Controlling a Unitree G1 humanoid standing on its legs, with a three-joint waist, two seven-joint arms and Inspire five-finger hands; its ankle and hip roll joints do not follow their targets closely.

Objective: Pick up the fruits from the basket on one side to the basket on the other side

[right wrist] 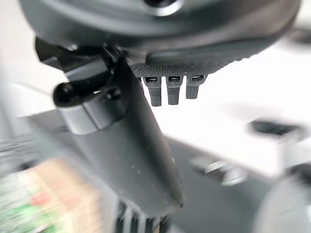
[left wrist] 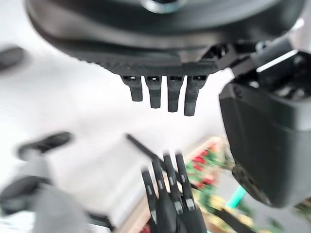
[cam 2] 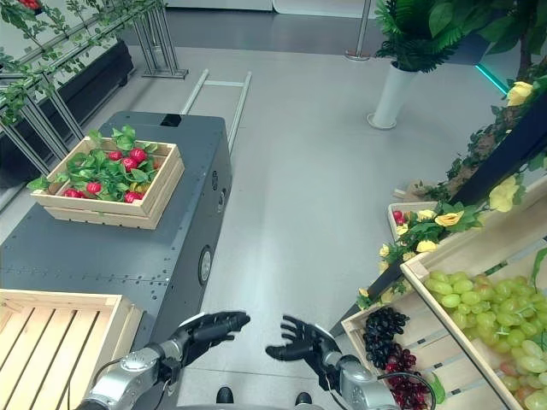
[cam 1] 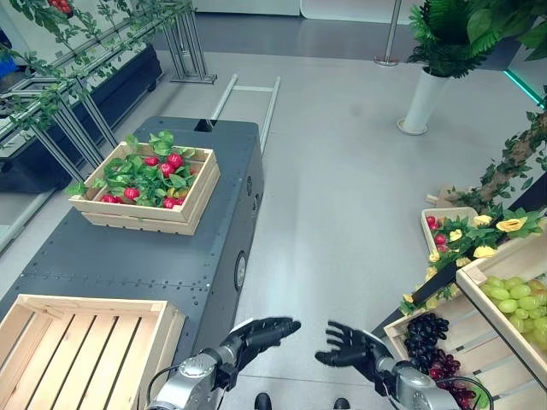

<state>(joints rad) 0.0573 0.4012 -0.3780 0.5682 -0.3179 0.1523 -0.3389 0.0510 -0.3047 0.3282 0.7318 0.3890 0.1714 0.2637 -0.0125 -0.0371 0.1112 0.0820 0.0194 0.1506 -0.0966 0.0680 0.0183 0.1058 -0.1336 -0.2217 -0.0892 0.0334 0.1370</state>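
Both hands [cam 1: 265, 331] open over floor [cam 1: 342, 213]

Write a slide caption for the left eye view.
Both open robot hands, left and right, hover over the floor between an empty wooden crate and crates of grapes.

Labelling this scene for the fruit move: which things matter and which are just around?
Job: dark grapes in right crate; empty crate; left robot hand; right robot hand.

Around: strawberry crate; green grapes; white planter.
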